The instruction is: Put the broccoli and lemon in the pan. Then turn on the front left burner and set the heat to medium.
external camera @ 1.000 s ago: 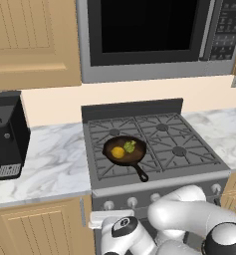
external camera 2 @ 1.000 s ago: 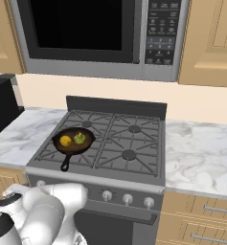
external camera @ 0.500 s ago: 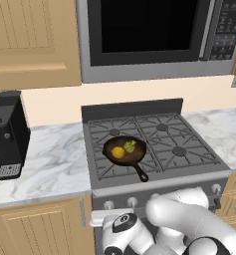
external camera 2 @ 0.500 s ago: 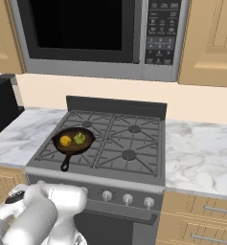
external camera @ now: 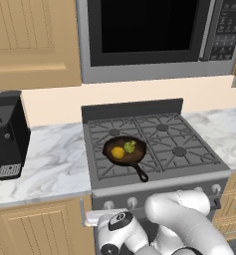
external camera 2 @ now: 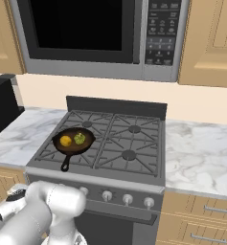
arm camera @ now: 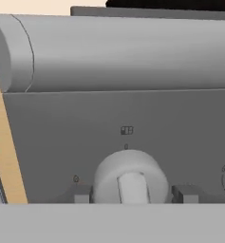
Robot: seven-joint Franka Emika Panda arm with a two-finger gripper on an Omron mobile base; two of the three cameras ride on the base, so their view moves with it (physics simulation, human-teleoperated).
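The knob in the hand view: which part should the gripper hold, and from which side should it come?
Hold the raised ridge across the knob, one finger on each flat side. Come straight at the stove front panel: the round knob faces the camera squarely, and the gripper fingertips already flank it.

knob (arm camera: 128,182) between pincer tips, gaps either side | stove panel (arm camera: 109,142) directly behind

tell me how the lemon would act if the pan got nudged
The lemon looks round and smooth, so it would probably roll. The pan's low rim would likely stop it, or the broccoli beside it would.
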